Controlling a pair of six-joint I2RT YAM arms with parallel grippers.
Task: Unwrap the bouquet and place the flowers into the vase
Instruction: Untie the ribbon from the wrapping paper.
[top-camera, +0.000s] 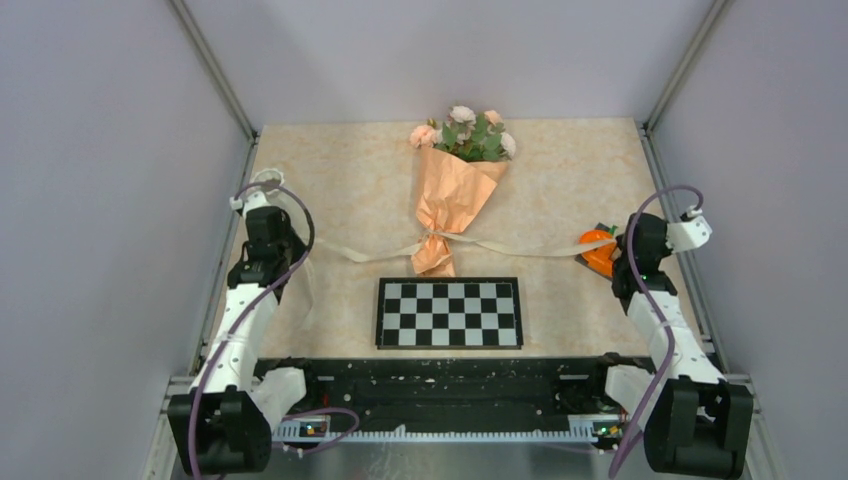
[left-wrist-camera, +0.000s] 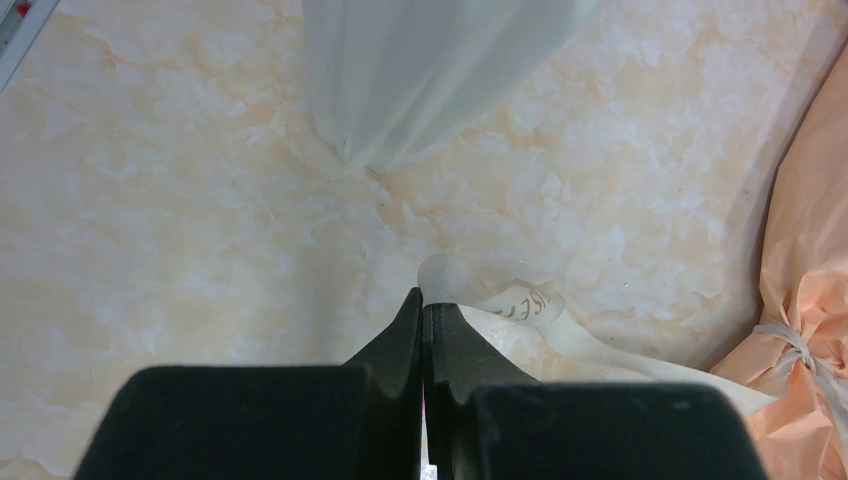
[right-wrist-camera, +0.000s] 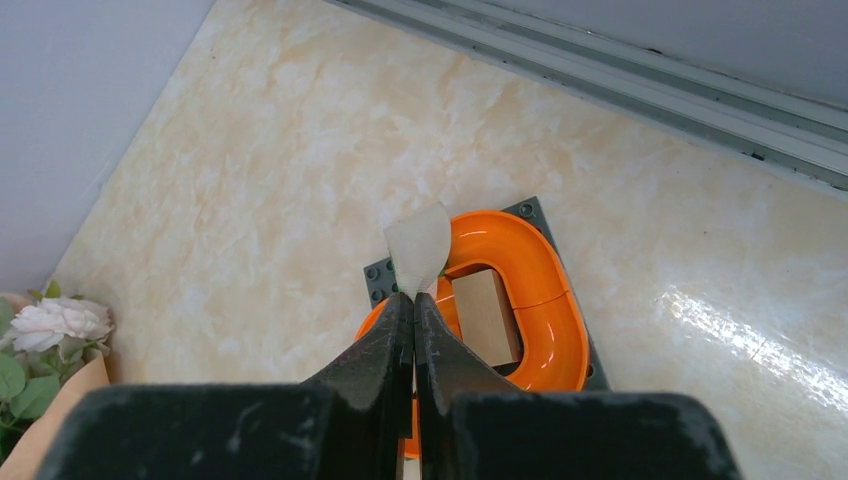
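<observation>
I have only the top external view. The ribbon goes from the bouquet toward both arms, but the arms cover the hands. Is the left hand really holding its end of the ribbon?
Observer: Yes. In the left wrist view the left hand is shut on the tip of the ribbon.
Operator: And the right side?
Observer: Same there. The right hand is shut on the other end, and a short tip sticks out past the fingertips.
Operator: What is the orange thing under it?
Observer: An orange curved piece on a dark plate, with a tan block inside it.
</observation>
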